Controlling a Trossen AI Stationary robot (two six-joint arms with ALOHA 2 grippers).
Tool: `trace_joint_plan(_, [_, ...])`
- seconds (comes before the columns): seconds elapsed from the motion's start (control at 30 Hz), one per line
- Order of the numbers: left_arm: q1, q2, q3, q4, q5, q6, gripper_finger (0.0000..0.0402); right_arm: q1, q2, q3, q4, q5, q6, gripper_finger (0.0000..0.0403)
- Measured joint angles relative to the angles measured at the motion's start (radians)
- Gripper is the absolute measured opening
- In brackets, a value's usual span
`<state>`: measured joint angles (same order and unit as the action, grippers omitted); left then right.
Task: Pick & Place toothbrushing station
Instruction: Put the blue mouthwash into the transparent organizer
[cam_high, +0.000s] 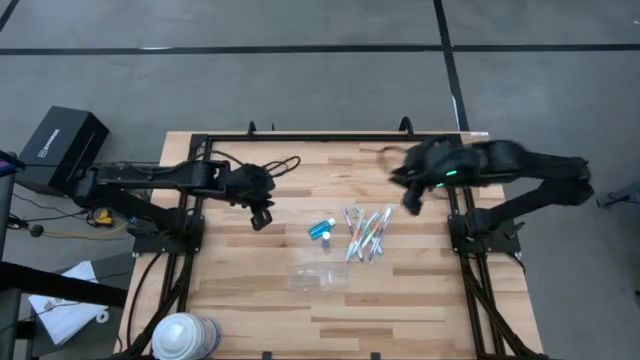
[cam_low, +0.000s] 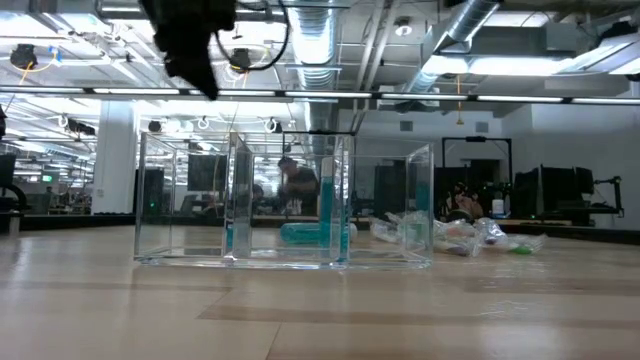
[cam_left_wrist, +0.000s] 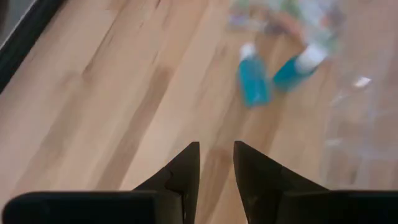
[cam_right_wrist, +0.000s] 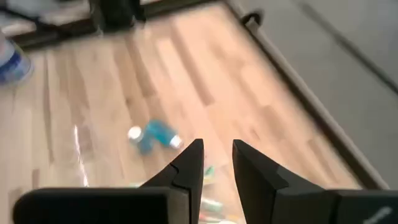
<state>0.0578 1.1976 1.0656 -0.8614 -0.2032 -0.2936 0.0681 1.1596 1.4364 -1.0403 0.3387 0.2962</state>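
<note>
My left gripper and right gripper hover empty, fingers slightly apart, above the table to either side of the toothbrushes and blue tubes.

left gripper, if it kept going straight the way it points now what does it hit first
Probably the bare table first: the left gripper, empty with a narrow gap between its fingers, angles down at the wood. The blue tubes lie farther along, slightly off line, though depth is unclear.

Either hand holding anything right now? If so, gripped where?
Nothing is held. The left hand and the right hand each show a bare gap between the fingers, above the table. The blue tubes and toothbrushes lie untouched.
</note>
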Motion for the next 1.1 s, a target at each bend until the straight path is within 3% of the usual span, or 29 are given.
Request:
trace_joint_plan(0.17, [0.003,-0.072,-0.05,-0.053,-0.076,-0.057,0.0092,0.0,0.163,-0.001,0.067,-0.059,-0.065,0.0077])
trace_joint_plan(0.37, [0.003,-0.26,-0.182,-0.062,-0.116,-0.181,0.0092,-0.008,0.333,0.011,0.163,-0.186,-0.099,0.0077])
trace_joint_plan(0.67, [0.003,-0.513,-0.362,-0.077,-0.119,-0.296,0.0092,-0.06,0.552,0.214,0.196,-0.329,-0.175,0.0077])
trace_joint_plan(0.9, [0.001,-0.544,-0.431,-0.075,-0.099,-0.304,0.0092,-0.089,0.713,0.371,0.116,-0.436,-0.218,0.0078])
trace_joint_plan(1.1, [0.0,-0.539,-0.452,-0.068,-0.073,-0.284,0.0092,-0.085,0.791,0.389,0.065,-0.472,-0.205,0.0078])
